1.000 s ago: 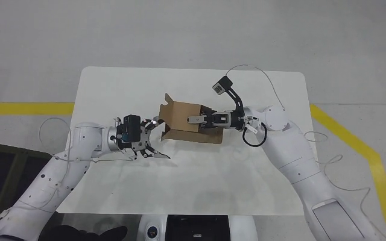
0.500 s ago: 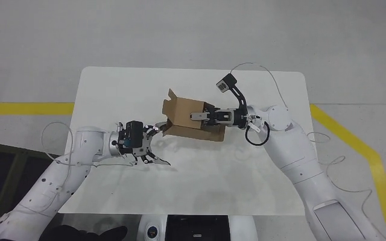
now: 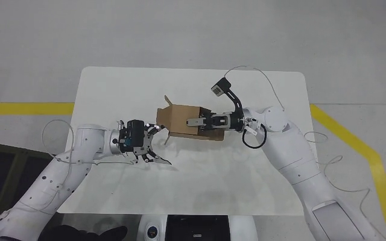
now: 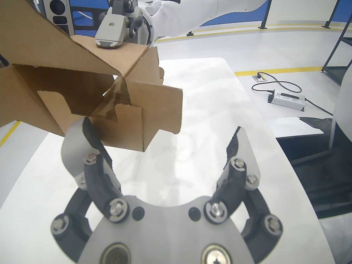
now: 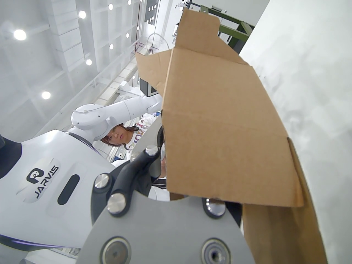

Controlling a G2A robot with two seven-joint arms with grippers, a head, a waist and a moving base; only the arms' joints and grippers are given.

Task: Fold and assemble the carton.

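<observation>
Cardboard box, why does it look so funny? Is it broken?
Not broken, just unfinished. The brown cardboard carton, pinched by the right gripper, has an open end facing the open left gripper, and its loose flaps stick out at different angles there.

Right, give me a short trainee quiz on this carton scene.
1. Fill in: the left gripper has its jaws ___.
2. True or false: the flaps of the carton that face the left gripper are all folded shut.
3. Which gripper is shut on the carton? A. left gripper B. right gripper C. neither
Key: 1 open; 2 false; 3 B.
</observation>
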